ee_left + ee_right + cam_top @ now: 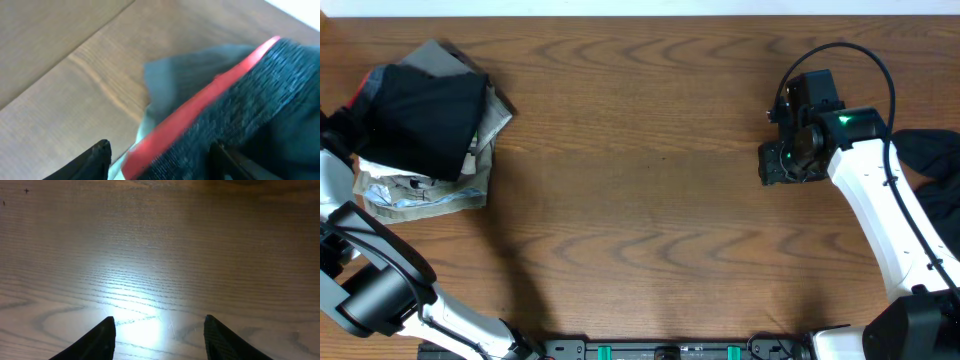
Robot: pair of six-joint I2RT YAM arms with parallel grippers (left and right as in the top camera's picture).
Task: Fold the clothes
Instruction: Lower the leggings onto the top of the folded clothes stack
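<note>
Your left gripper (159,152) is spread, one finger on each side of the grey waistband (260,100) with its coral edge. It is at the pile of clothes (425,125) on the far left. Your right gripper (157,337) hangs open over the wooden table (640,200), with a black garment (932,160) at the right edge.
</note>
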